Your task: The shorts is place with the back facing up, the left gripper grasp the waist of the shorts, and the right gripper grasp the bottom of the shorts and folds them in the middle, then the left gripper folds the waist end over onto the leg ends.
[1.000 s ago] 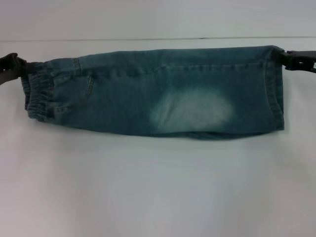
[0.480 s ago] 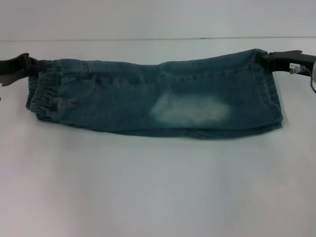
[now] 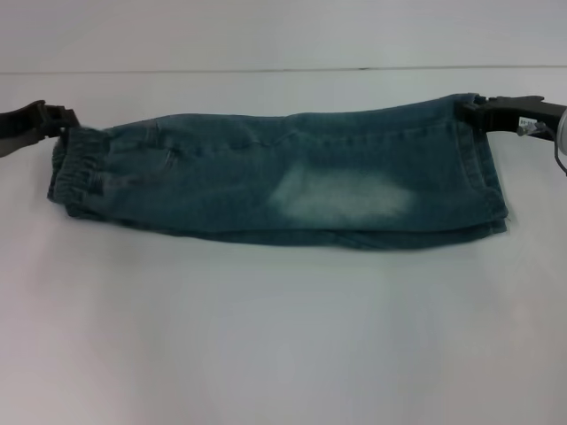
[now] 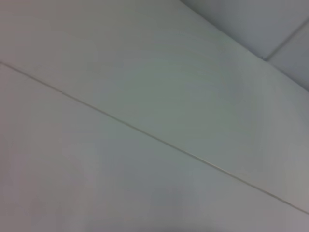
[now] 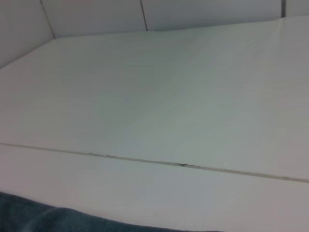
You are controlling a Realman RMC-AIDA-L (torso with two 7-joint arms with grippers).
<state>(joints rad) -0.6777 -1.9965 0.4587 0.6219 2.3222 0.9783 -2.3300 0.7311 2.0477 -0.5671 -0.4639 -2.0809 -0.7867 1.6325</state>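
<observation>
The shorts point(image 3: 283, 181) lie on the white table, folded lengthwise into a long band with a pale bleached patch in the middle. The gathered waist point(image 3: 75, 173) is at the left end and the leg ends point(image 3: 487, 168) at the right. My left gripper point(image 3: 62, 118) sits just above the waist's far corner, at the cloth's edge. My right gripper point(image 3: 468, 112) is over the far corner of the leg ends, with its fingers starting to open at that corner. A strip of the denim point(image 5: 48, 220) shows in the right wrist view.
The white table point(image 3: 283, 336) stretches wide in front of the shorts. A thin seam line point(image 3: 266, 70) runs across it behind them. The left wrist view holds table surface point(image 4: 145, 96) and, at the top right, what lies beyond the table's edge.
The shorts have sunk lower and now lie flatter on the table. The waist corner has dropped away below the left gripper. The right gripper has stayed at the leg-end corner.
</observation>
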